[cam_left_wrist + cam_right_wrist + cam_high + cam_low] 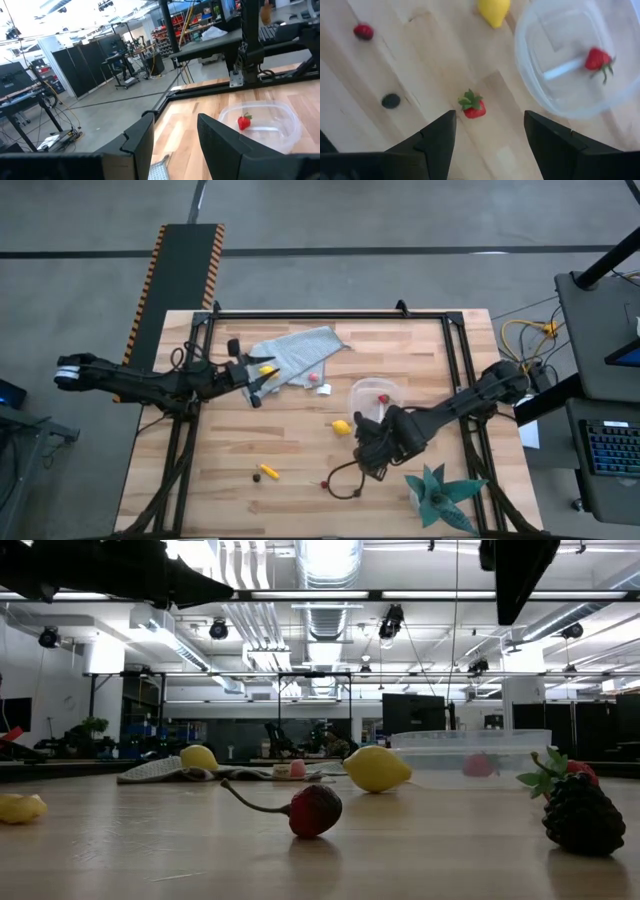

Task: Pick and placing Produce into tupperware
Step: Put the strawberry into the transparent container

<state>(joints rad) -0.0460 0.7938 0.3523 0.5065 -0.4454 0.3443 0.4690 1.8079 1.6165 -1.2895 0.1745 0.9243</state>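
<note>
Red strawberry lies on the wooden table, directly ahead of the right gripper, whose fingers are spread and empty. Just beyond it sits the clear tupperware, holding a second strawberry. A lemon rests beside the container. Farther left, the left gripper hovers over the grey cloth, fingers apart.

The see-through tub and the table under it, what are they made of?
The clear roundish tub looks like thin, glossy plastic: the wood and the red strawberry inside show straight through its wall, and its rim catches the light. The pale table looks like wooden planks joined side by side, with visible grain, seams and a smooth, slightly shiny finish.
</note>
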